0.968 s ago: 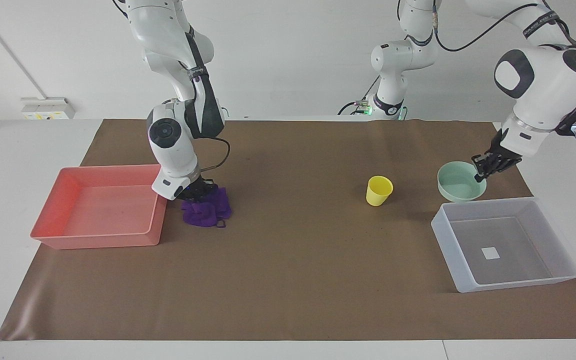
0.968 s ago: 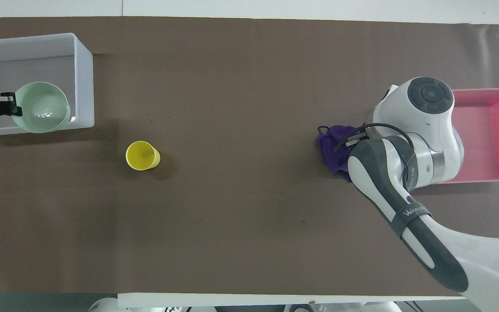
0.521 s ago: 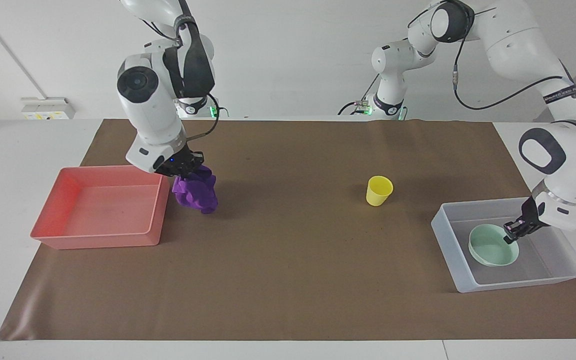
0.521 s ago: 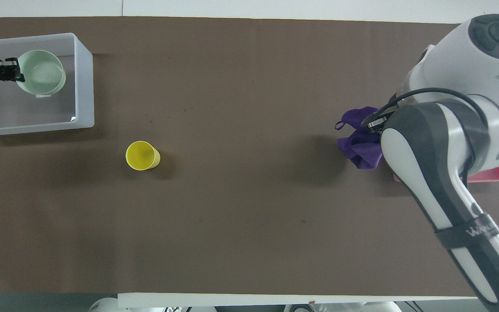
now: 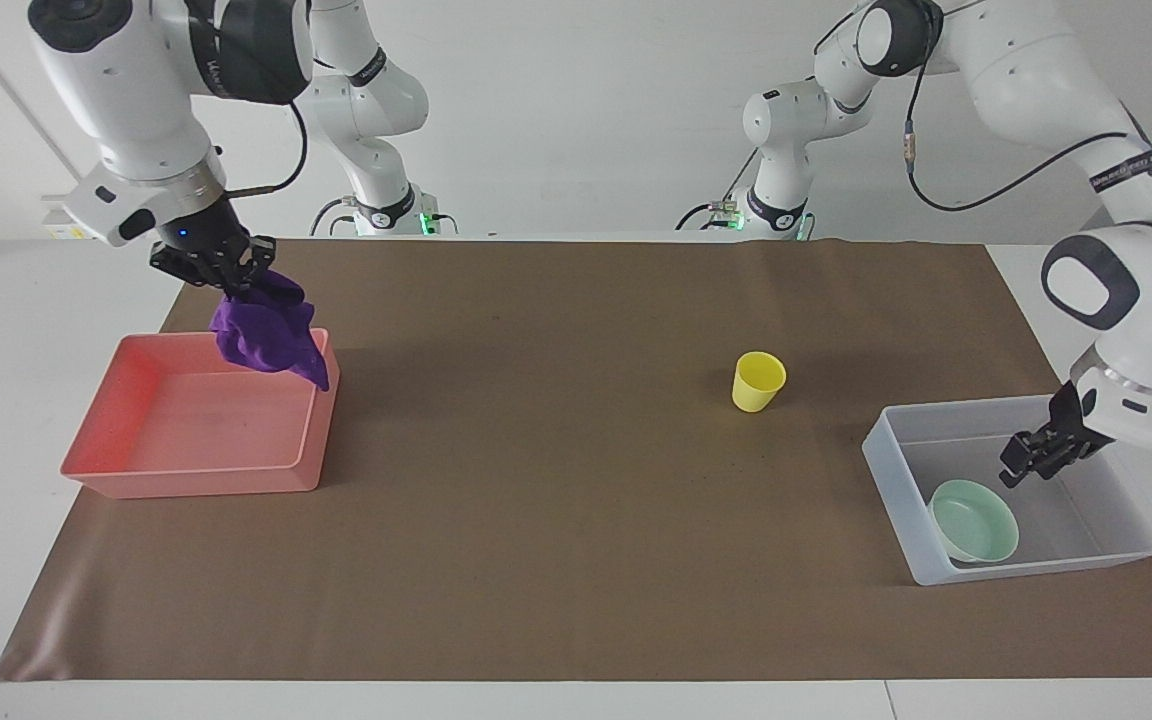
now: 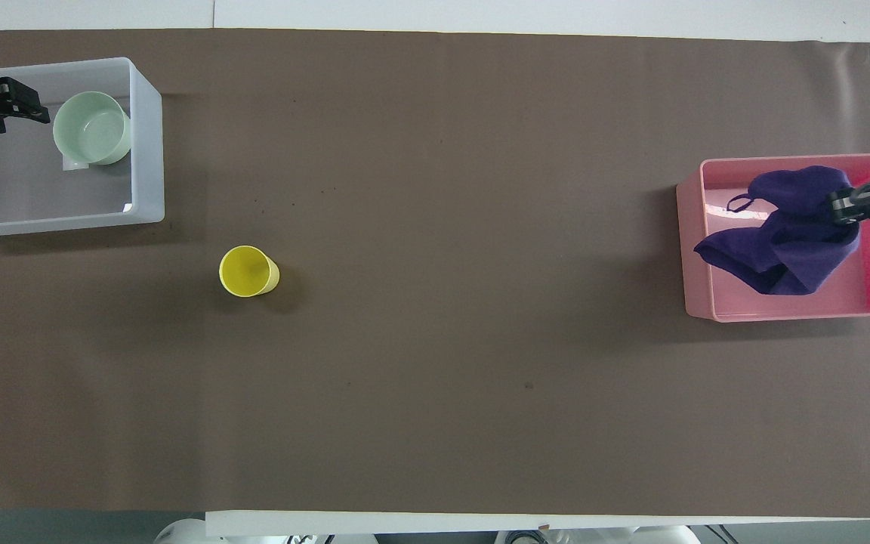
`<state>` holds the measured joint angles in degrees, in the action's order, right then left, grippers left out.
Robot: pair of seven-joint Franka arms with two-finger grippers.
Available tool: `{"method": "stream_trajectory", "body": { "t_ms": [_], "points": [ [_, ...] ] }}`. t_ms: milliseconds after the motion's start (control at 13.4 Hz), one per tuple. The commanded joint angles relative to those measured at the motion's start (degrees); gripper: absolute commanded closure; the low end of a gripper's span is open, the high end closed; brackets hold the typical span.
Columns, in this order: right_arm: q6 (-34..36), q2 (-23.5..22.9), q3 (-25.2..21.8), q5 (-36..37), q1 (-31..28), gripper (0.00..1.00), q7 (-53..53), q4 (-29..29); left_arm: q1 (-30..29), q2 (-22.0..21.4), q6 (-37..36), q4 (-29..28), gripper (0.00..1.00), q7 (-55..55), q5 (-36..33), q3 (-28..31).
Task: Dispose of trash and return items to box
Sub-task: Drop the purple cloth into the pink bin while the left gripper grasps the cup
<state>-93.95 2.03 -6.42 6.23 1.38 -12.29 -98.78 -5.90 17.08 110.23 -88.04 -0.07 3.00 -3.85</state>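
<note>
Purple cloth (image 5: 271,335) hangs above pink tray (image 5: 96,440); both views.

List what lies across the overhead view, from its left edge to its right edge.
Left gripper over the translucent bin → mint-green bowl in that bin → yellow cup on the brown mat → pink tray → purple cloth hanging over the tray → right gripper holding it.
</note>
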Motion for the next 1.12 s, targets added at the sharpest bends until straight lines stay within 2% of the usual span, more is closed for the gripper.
{"method": "stream_trajectory", "body": {
  "t_ms": [0, 149, 298, 372, 447, 521, 596, 670, 745, 894, 968, 1043],
  "points": [
    [-9.37, 3.50, 0.53, 0.71, -4.35, 1.00, -3.70, -11.57, 8.58, -12.03, -5.03, -15.08, 0.00, -6.06, -0.18, 0.77],
    [-15.35, 2.19, 0.53, 0.71, -5.94, 1.00, -3.88, -16.24, 14.04, -17.15, 1.70, -26.43, 0.00, -10.71, -0.62, 0.69],
    [-21.07, -0.78, 0.53, 0.80, -7.52, 1.00, -3.88, -19.06, 17.92, -20.85, 17.22, -40.48, 0.00, -13.72, -0.62, 0.42],
    [-22.49, -2.02, 0.53, 0.80, -7.79, 1.00, -3.79, -19.69, 19.85, -20.60, 23.65, -44.55, 0.00, -14.69, -0.62, 0.51],
    [-23.55, -3.77, 0.53, 0.80, -7.88, 1.00, -3.70, -20.13, 20.22, -19.82, 27.54, -46.51, 0.23, -15.92, -0.54, 0.51],
    [-25.56, -5.10, 0.53, 0.80, -7.97, 0.99, -3.79, -20.65, 20.83, -19.11, 28.28, -47.39, 0.94, -17.75, -0.62, 0.51],
    [-26.97, -4.93, 0.53, 0.71, -7.88, 0.95, -3.70, -22.05, 20.84, -18.84, 28.98, -47.75, 1.00, -18.56, -0.62, 0.51],
    [-27.68, -4.76, 0.53, 0.71, -7.97, 0.92, -3.79, -22.76, 20.92, -18.84, 28.99, -47.58, 1.00, -18.48, -0.54, 0.51],
    [-27.60, -4.76, 0.53, 0.71, -8.40, 0.71, -3.88, -22.94, 20.84, -18.84, 28.99, -47.58, 1.00, -18.39, -0.62, 0.51],
    [-26.72, -4.76, 0.53, 0.71, -8.41, 0.13, -2.92, -22.51, 20.84, -18.84, 28.64, -47.41, 1.00, -18.48, -0.62, 0.51],
    [-26.37, -4.76, 0.53, 0.71, -8.67, 0.00, -3.00, -21.72, 20.84, -18.58, 27.86, -46.27, 1.00, -18.56, -0.54, 0.60],
    [-25.15, -4.76, 0.53, 0.62, -8.85, 0.00, -3.44, -20.76, 20.75, -18.49, 24.54, -43.65, 1.00, -19.17, -0.54, 0.60]
  ]
}}
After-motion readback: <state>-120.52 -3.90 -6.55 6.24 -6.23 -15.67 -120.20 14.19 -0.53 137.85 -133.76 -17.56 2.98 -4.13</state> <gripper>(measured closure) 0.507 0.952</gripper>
